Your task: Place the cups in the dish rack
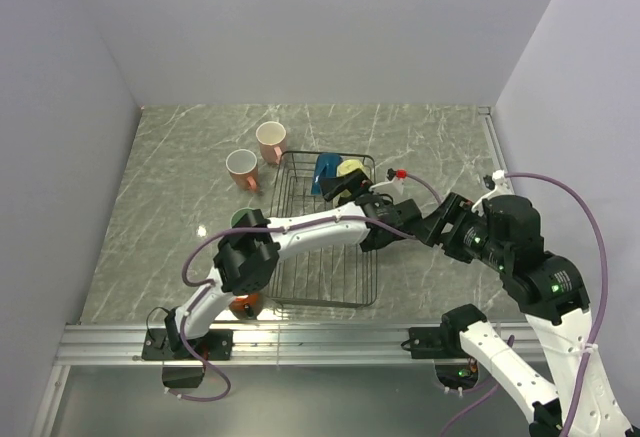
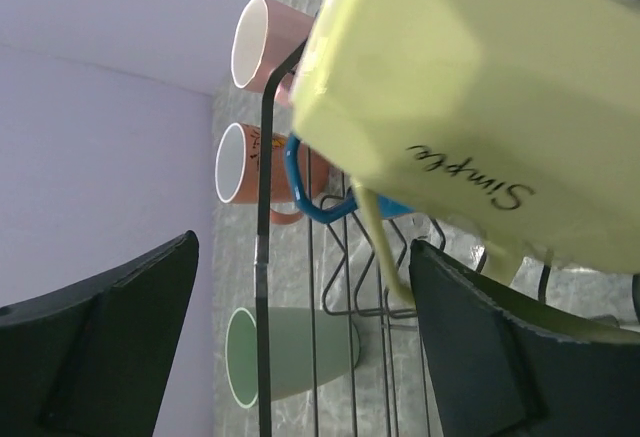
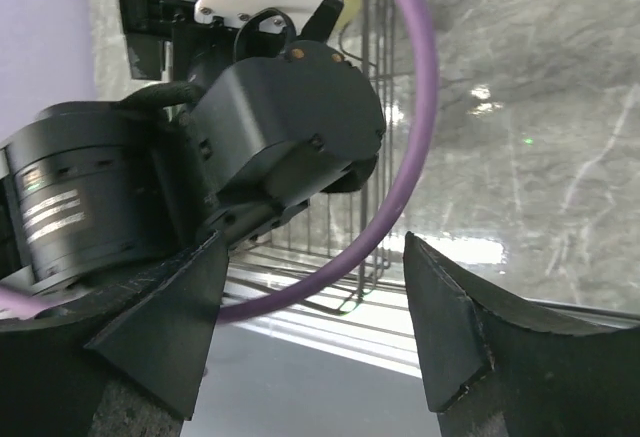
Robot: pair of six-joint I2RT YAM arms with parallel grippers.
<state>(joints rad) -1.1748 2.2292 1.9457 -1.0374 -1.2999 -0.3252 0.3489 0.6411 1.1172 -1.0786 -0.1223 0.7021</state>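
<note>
At far end of dish rack (image 1: 330, 279): blue mug (image 1: 326, 170), pale yellow mug (image 1: 351, 169) loaded. Left end effector (image 2: 302, 255) spread by latter, unclamped; right end effector (image 3: 316, 247) spread, empty. Outstanding on worktop (image 1: 170, 182): two pink mugs (image 1: 271, 140) (image 1: 241, 168), mint green mug (image 1: 240, 219), orange mug (image 1: 246, 304).

Grey marble-patterned table (image 1: 430, 137), white veining. Plain pale walls (image 1: 300, 27) enclose three sides. Aluminium rail (image 1: 330, 342) along near edge.

The left arm (image 1: 310, 225) lies across the dish rack (image 1: 325, 279), directly before the right hand (image 1: 425, 229).
</note>
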